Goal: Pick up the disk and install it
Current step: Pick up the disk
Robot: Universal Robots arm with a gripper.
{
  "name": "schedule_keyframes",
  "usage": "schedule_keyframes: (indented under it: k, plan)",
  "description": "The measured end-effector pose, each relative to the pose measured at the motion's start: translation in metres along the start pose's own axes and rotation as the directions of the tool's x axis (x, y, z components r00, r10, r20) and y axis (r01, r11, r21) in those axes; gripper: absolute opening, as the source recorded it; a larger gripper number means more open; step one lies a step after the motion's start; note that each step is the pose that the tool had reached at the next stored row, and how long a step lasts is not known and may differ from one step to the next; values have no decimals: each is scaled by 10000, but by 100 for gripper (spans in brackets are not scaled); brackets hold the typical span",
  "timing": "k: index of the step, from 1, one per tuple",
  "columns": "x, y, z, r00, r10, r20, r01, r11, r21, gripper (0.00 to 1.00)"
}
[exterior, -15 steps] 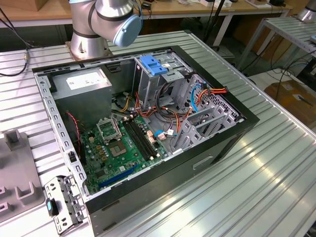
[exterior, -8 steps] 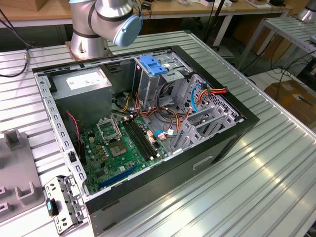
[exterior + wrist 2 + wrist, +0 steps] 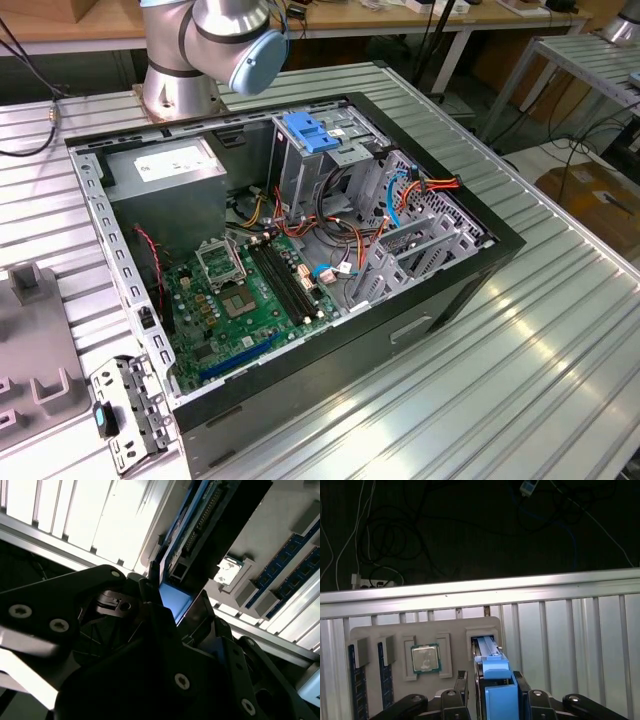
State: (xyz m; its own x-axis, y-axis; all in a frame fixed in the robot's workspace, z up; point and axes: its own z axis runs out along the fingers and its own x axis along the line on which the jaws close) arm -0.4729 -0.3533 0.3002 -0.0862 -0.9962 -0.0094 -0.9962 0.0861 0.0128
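In both wrist views the disk (image 3: 496, 672), a grey drive in a bright blue carrier frame, stands on edge in a slot of a pale grey holder tray (image 3: 395, 630). My gripper (image 3: 492, 679) straddles it, with one black finger on each flat side, and is not yet shut on the blue frame. In the second wrist view the blue frame (image 3: 175, 602) shows between the fingertips of the gripper (image 3: 176, 600), and the drive's connector edge (image 3: 200, 525) runs away from them. The disk's lower end still sits inside the slot.
The holder tray also carries a processor chip (image 3: 425, 658) and memory sticks (image 3: 357, 680), near the table edge (image 3: 480, 592) with cables on the floor beyond. The exterior view shows the open computer case (image 3: 420, 300), its drive cage with a blue latch (image 3: 305, 135), the motherboard (image 3: 250, 300) and the arm's base (image 3: 180, 70).
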Motion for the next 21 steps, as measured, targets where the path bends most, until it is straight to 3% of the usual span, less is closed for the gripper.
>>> schedule_keyframes:
  k: [6, 13, 15, 16, 21]
  plan:
    - [-11, 20, 39, 10000, -1, 3, 1, 10000, 52, 48]
    - [-11, 20, 45, 10000, -1, 2, 1, 10000, 64, 48]
    - [-11, 20, 46, 10000, -1, -6, 1, 10000, 64, 47]
    - [-11, 20, 46, 10000, -1, -8, 1, 10000, 64, 39]
    - [-11, 20, 51, 10000, -1, -61, 1, 10000, 68, 38]
